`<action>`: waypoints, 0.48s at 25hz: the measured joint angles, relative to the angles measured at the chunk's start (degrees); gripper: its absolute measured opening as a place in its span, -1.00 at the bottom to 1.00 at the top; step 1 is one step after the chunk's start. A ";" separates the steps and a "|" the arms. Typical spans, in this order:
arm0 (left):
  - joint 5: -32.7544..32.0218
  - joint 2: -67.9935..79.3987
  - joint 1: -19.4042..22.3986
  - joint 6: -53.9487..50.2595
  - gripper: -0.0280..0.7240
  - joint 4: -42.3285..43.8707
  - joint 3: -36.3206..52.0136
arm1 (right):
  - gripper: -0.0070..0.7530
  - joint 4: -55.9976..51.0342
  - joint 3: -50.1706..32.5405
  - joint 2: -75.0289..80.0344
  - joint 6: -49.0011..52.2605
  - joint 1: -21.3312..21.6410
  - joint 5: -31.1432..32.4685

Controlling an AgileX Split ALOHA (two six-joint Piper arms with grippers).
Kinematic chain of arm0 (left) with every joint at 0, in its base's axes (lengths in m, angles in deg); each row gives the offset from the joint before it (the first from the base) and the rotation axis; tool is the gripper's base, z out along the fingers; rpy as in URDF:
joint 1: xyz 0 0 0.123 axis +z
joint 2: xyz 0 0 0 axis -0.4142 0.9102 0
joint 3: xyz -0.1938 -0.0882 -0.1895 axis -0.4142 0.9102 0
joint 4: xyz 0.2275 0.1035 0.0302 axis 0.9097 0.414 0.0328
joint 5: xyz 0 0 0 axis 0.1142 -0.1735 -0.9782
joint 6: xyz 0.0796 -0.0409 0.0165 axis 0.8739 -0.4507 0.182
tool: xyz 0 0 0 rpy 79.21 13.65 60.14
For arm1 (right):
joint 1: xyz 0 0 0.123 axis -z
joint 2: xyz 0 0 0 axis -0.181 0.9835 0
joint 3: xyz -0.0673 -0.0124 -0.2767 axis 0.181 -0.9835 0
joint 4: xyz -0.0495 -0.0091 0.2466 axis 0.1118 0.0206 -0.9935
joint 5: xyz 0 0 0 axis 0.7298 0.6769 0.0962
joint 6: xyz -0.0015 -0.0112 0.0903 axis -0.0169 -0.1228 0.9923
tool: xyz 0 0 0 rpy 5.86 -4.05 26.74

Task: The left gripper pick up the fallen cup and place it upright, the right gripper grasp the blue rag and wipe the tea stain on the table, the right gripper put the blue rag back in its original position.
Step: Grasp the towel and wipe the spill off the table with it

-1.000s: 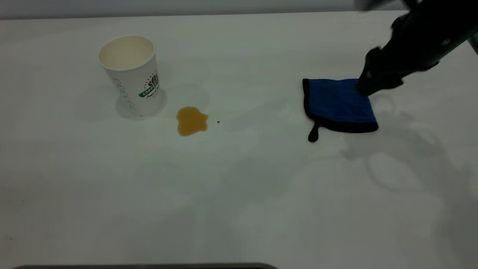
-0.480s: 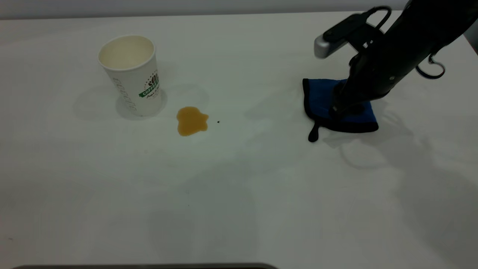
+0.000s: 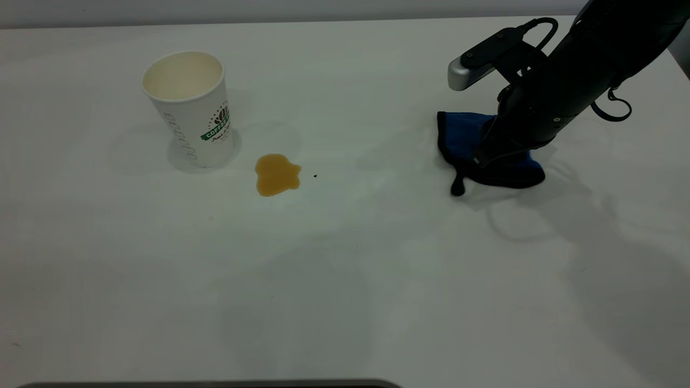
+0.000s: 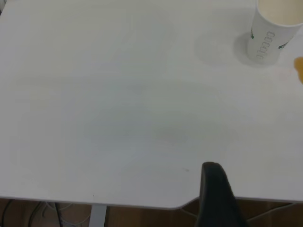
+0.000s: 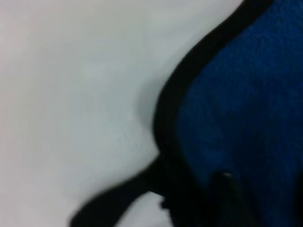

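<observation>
The white paper cup [image 3: 188,108] stands upright at the far left of the table [image 3: 345,280], mouth up. The amber tea stain [image 3: 276,174] lies just right of its base. My right gripper [image 3: 482,156] presses down on the blue rag [image 3: 461,134] at the right and is closing on it; the rag's near side is bunched under it. In the right wrist view the rag [image 5: 246,104] fills the right half of the frame, with its black edge and loop. My left gripper [image 4: 215,189] is out of the exterior view, parked at the table's edge far from the cup [image 4: 272,33].
A tiny black speck [image 3: 315,175] lies right of the stain. The silver-grey box [image 3: 466,73] on the right arm hangs over the rag's far edge. White tabletop separates the stain from the rag. A dark strip runs along the near edge [image 3: 215,384].
The right gripper came down from the rag's far right corner onto its middle. It then began to close, bunching the rag and pulling its black loop inward. The cup and stain have not moved.
</observation>
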 joint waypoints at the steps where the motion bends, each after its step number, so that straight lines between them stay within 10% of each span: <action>1: 0.00 0.00 0.00 0.00 0.35 0.00 0.00 | -0.48 0.00 0.00 0.00 0.00 -0.07 0.00; 3: 0.00 0.00 0.00 0.00 0.35 0.00 0.00 | -0.81 0.00 0.06 0.00 -0.25 -0.09 0.48; 12: 0.00 0.00 0.00 0.00 0.35 0.00 0.00 | -0.84 0.73 -0.07 -3.78 -1.12 -2.85 11.11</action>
